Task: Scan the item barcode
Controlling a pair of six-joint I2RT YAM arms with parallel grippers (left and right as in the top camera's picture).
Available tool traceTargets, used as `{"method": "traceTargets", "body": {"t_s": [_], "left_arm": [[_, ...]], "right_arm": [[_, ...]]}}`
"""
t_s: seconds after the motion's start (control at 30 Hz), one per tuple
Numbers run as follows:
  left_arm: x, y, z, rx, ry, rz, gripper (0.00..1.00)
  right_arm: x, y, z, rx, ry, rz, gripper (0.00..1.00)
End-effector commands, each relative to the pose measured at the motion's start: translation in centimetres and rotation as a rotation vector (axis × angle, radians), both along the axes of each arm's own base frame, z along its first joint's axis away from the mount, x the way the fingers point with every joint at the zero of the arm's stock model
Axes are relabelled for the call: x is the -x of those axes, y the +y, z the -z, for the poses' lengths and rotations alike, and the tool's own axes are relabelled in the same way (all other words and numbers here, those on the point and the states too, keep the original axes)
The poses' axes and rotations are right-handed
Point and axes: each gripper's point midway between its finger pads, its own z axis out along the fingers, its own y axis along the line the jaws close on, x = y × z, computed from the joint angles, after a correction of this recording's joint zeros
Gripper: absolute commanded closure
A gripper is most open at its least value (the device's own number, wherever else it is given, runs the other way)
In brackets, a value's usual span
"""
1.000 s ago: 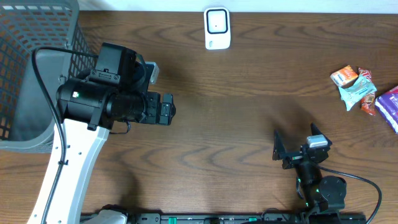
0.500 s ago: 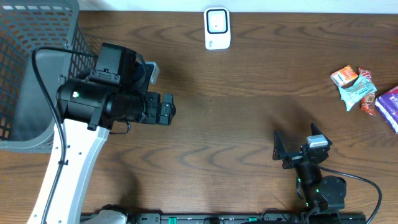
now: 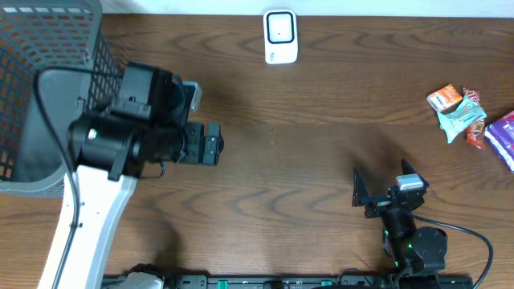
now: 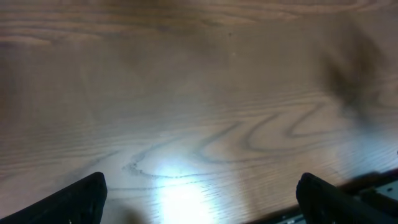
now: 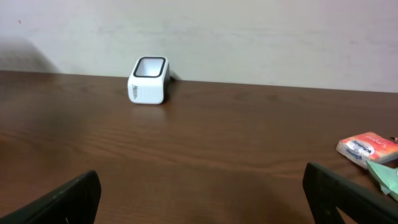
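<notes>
The white barcode scanner [image 3: 280,36] stands at the table's far edge, and in the right wrist view the scanner [image 5: 148,79] is far ahead on the left. Several snack packets [image 3: 458,111] lie at the right edge, the orange packet [image 5: 368,148] showing low right. My left gripper [image 3: 213,144] hovers over bare wood left of centre, open and empty; its fingertips [image 4: 81,200] stand wide apart. Near the front edge my right gripper [image 3: 384,185] is open too, with nothing between its fingertips [image 5: 65,200], well short of the packets.
A grey mesh basket [image 3: 40,72] fills the far left corner, under the left arm's elbow. A purple packet [image 3: 504,138] lies at the right edge beside the snacks. A pale wall runs behind the table.
The left arm has shifted slightly to the left and turned a little. The right arm has not moved.
</notes>
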Motion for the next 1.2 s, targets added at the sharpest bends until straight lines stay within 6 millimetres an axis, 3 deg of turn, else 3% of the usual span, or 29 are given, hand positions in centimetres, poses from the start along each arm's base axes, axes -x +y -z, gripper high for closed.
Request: {"method": "traceTargets", "body": {"t_s": [0.0, 0.1, 0.33, 0.63, 0.97, 1.17], "left_arm": [[0.8, 0.5, 0.7, -0.02, -0.067, 0.04, 0.02], [0.7, 1.1, 2.2, -0.011, -0.128, 0.022, 0.02], [2.2, 4.7, 6.9, -0.006, -0.212, -0.11, 0.02], [1.6, 6.4, 9.1, 0.029, -0.579, -0.185, 0.02], [3.0, 8.2, 8.0, 0.03, -0.882, -0.255, 0.02], [2.6, 8.7, 6.6, 0.026, -1.02, -0.274, 0.02]], "right_arm": [[0.0, -0.3, 0.0, 0.004, -0.001, 0.015, 0.01], [0.0, -0.3, 0.0, 0.004, -0.001, 0.015, 0.01], [0.0, -0.3, 0.0, 0.004, -0.001, 0.015, 0.01], [0.0, -0.3, 0.0, 0.004, -0.001, 0.015, 0.01], [0.0, -0.3, 0.0, 0.004, -0.001, 0.015, 0.01], [0.0, -0.3, 0.0, 0.004, -0.001, 0.015, 0.01]]}}
